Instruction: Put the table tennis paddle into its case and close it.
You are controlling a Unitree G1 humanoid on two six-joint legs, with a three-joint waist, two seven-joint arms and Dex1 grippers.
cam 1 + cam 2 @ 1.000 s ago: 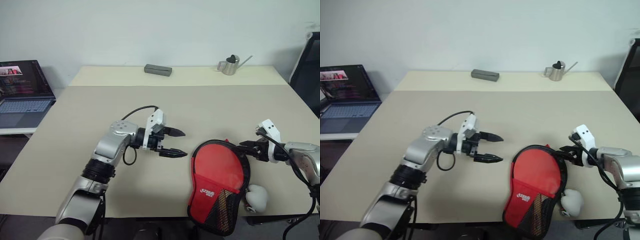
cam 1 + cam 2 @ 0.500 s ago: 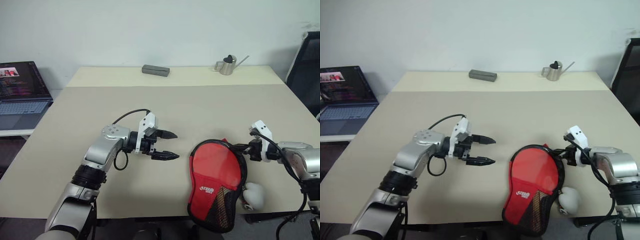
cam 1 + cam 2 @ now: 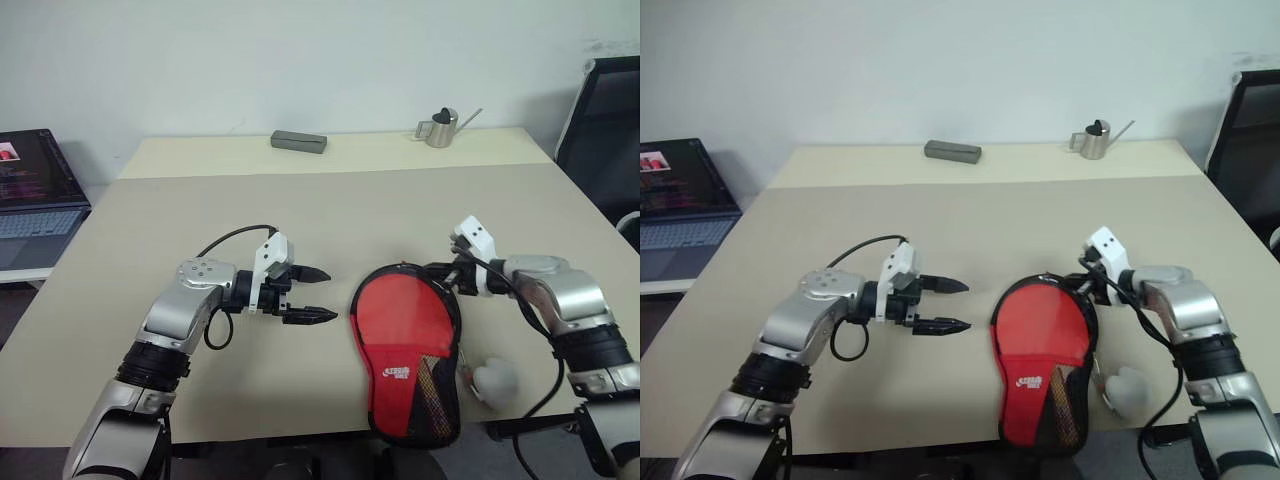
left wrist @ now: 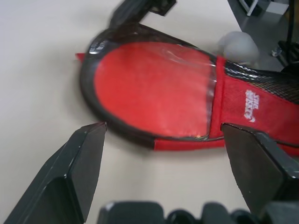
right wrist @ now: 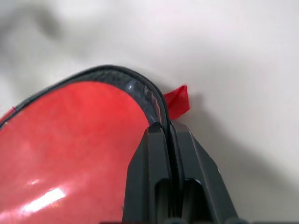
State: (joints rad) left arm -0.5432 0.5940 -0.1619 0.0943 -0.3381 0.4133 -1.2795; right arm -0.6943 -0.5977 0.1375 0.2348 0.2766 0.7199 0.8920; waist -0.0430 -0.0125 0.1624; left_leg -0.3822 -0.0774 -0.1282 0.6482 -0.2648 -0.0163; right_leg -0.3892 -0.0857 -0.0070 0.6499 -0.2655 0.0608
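Observation:
The case [image 3: 405,335] lies flat near the table's front edge, its red front up, with black trim, a mesh pocket and white lettering. Its white plush charm [image 3: 492,380] rests to its right. My right gripper [image 3: 447,281] is shut on the black rim at the case's far right, and the right wrist view shows the fingers [image 5: 154,158] pinching that rim beside a small red tab [image 5: 178,101]. My left gripper [image 3: 318,294] stands open to the left of the case, apart from it, and its wrist view frames the case [image 4: 154,88] between its fingers. The paddle is hidden.
A grey box [image 3: 298,141] and a small metal watering can [image 3: 438,128] sit at the table's far edge [image 3: 340,160]. A laptop [image 3: 35,190] stands on a side surface at the left. A black chair [image 3: 600,110] is at the right.
The camera has shifted. My right gripper, shut on the case's rim, has moved left and drawn the case with it. My left gripper, still open, has drawn slightly left.

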